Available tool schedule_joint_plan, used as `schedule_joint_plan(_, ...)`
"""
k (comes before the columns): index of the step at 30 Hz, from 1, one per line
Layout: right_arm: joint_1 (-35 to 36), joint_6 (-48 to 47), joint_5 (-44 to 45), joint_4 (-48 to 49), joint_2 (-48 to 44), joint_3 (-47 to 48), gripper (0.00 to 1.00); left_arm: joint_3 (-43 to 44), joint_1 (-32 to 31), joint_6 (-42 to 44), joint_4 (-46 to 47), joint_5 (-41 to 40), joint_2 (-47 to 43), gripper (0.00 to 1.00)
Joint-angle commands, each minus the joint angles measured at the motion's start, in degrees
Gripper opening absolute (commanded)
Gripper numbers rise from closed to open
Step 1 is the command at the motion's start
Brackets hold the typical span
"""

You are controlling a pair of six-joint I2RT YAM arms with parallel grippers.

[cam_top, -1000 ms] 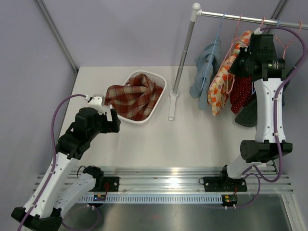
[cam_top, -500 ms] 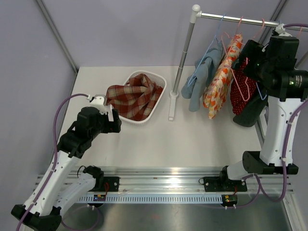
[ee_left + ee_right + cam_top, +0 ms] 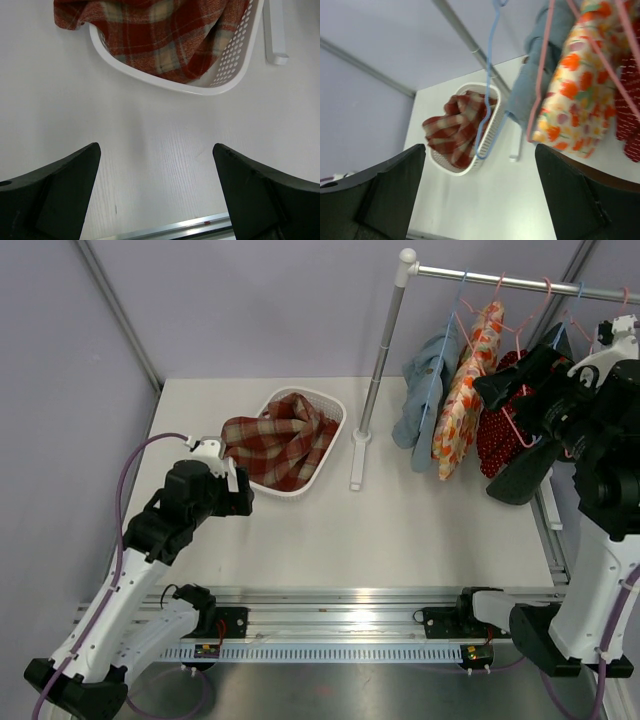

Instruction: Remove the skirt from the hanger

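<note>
Wrist views: right gripper wide, empty, beside hanging clothes; left gripper wide, empty, over table near basket.

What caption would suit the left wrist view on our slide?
Open left gripper above the white table, near a white basket holding red plaid cloth.

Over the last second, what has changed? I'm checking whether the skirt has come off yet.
The right gripper drew back rightward from the rail, open and empty. The hanging garments swayed left, then settled back, all still on their hangers. Nothing was taken hold of. The left gripper hardly moved; the basket and its plaid cloth stayed put.
</note>
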Motion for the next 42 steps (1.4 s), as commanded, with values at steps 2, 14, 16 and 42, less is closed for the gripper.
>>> schedule_joint_plan(2, 0.2, 4.4, -14.8, 13.6, 5.6, -5.6, 0.98, 0.4, -0.4, 0.7, 1.7, -0.5, 0.4, 0.99)
schedule_joint_plan(14, 0.2, 4.7, -17.0, 22.1, 20.0, -0.9, 0.93, 0.4, -0.6, 0.6, 1.5, -0.9, 0.7, 0.99)
schedule_joint_plan(16, 0.2, 5.5, -18.1, 24.2, 22.0, -1.2, 0.86, 0.5, -0.6, 0.6, 1.5, -0.9, 0.8, 0.99)
schedule_joint_plan(42, 2.4, 5.2, -23.2, 20.7, 23.8, 10.6, 0.0, 28.0, -11.8, 0.5, 44.3, 29.1, 34.9, 0.99)
